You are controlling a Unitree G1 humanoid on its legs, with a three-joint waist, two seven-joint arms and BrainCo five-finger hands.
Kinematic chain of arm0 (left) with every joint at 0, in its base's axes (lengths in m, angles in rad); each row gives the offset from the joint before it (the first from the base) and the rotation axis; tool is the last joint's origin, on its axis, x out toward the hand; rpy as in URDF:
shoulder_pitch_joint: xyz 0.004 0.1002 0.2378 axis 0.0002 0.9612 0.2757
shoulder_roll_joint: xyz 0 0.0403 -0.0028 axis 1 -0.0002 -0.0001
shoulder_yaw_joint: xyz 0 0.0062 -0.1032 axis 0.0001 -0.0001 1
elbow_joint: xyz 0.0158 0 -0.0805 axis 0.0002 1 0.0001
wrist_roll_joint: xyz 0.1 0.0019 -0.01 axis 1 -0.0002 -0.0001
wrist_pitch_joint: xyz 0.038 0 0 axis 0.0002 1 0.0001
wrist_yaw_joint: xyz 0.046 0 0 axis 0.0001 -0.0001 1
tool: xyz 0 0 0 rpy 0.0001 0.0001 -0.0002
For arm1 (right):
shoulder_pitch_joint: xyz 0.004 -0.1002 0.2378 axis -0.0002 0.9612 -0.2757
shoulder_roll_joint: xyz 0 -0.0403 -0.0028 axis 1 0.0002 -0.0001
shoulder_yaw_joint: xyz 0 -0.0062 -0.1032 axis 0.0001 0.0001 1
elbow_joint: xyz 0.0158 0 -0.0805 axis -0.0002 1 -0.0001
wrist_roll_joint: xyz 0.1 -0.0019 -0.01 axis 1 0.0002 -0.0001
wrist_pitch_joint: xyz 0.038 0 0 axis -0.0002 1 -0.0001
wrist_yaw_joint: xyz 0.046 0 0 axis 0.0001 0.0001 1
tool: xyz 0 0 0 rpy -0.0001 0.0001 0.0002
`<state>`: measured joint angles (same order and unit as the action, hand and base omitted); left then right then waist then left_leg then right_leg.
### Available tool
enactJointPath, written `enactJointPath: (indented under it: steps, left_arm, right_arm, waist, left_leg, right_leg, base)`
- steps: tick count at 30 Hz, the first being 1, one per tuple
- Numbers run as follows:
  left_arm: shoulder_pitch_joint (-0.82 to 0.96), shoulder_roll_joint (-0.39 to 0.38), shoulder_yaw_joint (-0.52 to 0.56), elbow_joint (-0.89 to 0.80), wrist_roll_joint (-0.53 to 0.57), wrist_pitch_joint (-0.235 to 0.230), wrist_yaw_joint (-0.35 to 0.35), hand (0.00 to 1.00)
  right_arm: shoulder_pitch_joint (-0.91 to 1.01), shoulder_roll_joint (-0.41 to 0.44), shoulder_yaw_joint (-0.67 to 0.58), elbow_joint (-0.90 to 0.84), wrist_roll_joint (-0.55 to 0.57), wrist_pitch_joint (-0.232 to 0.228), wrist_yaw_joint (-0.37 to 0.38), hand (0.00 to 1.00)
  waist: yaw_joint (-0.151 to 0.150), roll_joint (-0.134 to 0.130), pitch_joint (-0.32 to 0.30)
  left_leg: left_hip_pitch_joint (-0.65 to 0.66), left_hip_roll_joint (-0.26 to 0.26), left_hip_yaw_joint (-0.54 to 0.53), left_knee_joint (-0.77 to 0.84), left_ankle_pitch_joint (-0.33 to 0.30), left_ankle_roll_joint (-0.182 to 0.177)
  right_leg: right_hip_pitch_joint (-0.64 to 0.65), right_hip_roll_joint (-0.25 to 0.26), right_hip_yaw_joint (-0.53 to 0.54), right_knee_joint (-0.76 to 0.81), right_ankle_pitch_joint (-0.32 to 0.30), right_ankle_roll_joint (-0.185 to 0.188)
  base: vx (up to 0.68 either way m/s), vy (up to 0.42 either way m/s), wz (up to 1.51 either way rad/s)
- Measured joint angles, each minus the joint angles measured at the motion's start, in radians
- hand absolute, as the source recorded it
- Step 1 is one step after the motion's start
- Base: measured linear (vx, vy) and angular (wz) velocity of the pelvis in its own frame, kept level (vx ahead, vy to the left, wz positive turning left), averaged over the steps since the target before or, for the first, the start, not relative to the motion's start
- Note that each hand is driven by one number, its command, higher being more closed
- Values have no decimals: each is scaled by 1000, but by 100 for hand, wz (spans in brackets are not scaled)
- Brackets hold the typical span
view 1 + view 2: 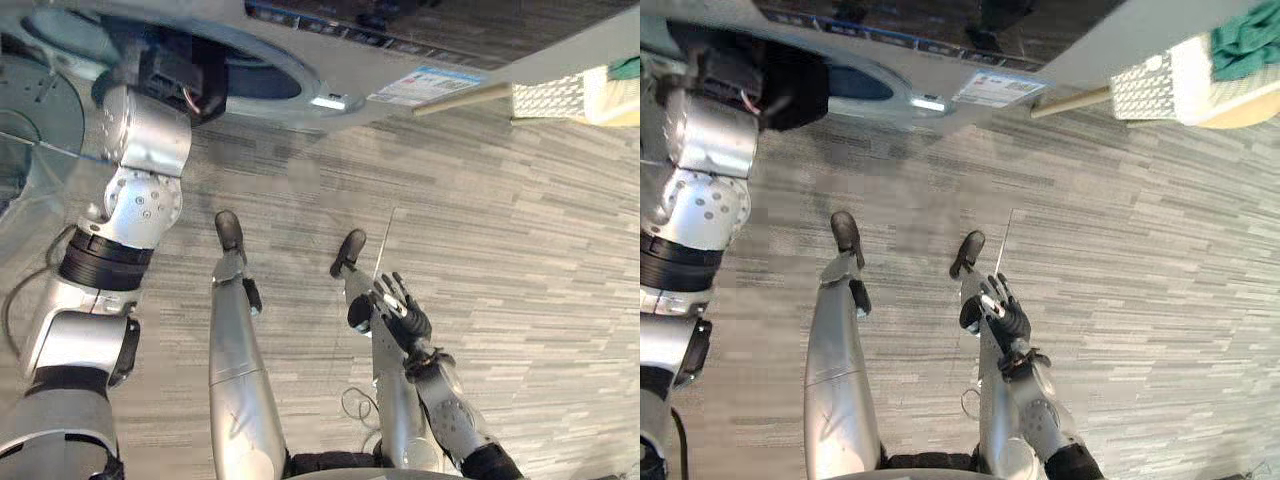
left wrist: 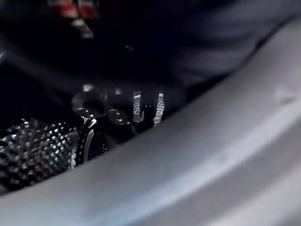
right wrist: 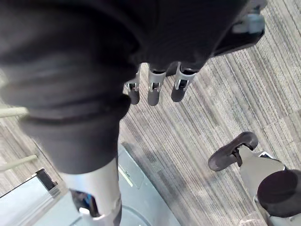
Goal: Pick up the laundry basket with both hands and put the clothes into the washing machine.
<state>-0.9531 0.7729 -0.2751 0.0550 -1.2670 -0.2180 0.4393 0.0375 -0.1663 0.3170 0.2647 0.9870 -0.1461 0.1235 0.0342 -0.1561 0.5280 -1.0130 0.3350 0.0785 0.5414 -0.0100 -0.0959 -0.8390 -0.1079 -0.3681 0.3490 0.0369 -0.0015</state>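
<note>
A white perforated laundry basket (image 1: 1145, 88) is seen beside the grey washing machine (image 1: 350, 65), with green clothes (image 1: 1245, 50) lying in it. The machine's round opening (image 1: 255, 80) is uncovered, the glass door (image 1: 30, 140) swung aside.

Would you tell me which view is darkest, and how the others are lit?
Left wrist view is darkest: the left hand is inside the unlit drum of the washer. Both eye views and the right wrist view are evenly lit, the floor bright.
</note>
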Motion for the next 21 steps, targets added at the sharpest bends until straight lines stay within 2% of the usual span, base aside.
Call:
enactJointPath:
  steps: [3, 4, 9, 14, 16, 18, 20, 21]
  left_arm:
    - [-5, 0, 3, -3, -64, -6, 3, 100]
    - [-2, 6, 3, -12, -90, -14, 3, 0]
    - [75, 34, 7, -126, -131, -63, 3, 0]
    - [118, 35, 20, -137, -125, -62, 2, 0]
    - [183, 27, 73, -148, -65, -50, -2, 0]
    - [328, -21, 143, -220, 15, -32, -25, 0]
    - [442, -99, 155, -297, 72, -24, -58, 0]
    - [551, -176, 152, -356, 140, -21, -96, 0]
  right_arm:
    - [19, -28, 8, 19, -7, 19, 11, 0]
    - [35, -29, 9, 6, -7, 18, 13, 0]
    - [90, -26, 15, -46, -9, 18, 31, 0]
    - [90, -27, 12, -57, -12, 17, 30, 0]
    - [89, -17, 12, -63, -12, 14, 27, 0]
    - [90, 4, 12, -71, -13, 8, 17, 0]
    - [90, 13, 12, -80, -15, 1, 8, 0]
    - [90, 20, 11, -97, -16, -4, 5, 0]
  waist:
    - [-7, 0, 0]
    - [-7, 0, 0]
    - [-14, 0, 0]
    - [-20, 0, 0]
    - [-30, 0, 0]
    - [-51, 1, 0]
    - [-49, 1, 1]
    - [-46, 1, 1]
  left_leg:
    - [-2, 1, 1, -1, -4, -1]
    - [-3, 2, 1, 0, -4, -1]
    - [-26, 12, -1, 43, -20, 13]
    - [-25, 14, 2, 60, -26, 11]
    - [-20, 17, 2, 66, -41, 12]
    - [-14, 18, 6, 69, -50, 8]
    - [-11, 20, 10, 67, -56, 0]
    - [-11, 21, 11, 65, -59, -2]
  right_leg:
    - [-2, 1, 0, -5, -3, 3]
    - [-2, 2, 0, -6, -3, 3]
    - [-6, 6, -3, 0, 7, 7]
    - [-6, 1, -3, 20, -3, 4]
    - [-9, 1, 2, 34, -16, 4]
    - [-11, 0, 11, 41, -31, 1]
    - [-17, 2, 18, 43, -34, 1]
    - [-21, 3, 20, 43, -37, 3]
  base:
    - [-12, -9, -4]
    - [0, 0, 0]
    - [49, 8, -6]
    - [64, 9, -1]
    - [26, -6, -6]
    - [31, -6, -8]
    - [43, -1, -12]
    - [48, -2, -9]
